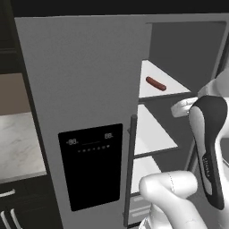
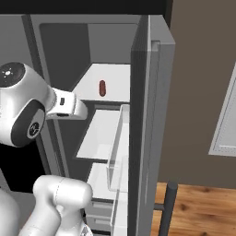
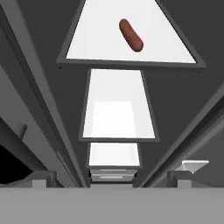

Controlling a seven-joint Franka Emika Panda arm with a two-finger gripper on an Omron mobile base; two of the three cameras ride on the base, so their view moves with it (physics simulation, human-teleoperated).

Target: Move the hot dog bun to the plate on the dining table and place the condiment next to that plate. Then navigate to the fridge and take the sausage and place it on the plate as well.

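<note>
Facing the open fridge

Lying on the top white shelf (image 1: 172, 87) of the fridge (image 1: 80, 89), the sausage (image 3: 131, 34) sits alone. Well short of the sausage, the tool (image 3: 114, 177) stands fully open, holding nothing, pointed into the fridge.

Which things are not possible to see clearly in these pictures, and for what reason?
- Gripper: in the hand view its tips show only small near the bottom edge.
- Fridge: in the left base view the robot's arm hides the lower right shelves.
- Lowest drawers: in the right base view partly behind the arm.
- Sausage: small; no surface detail shows.
</note>
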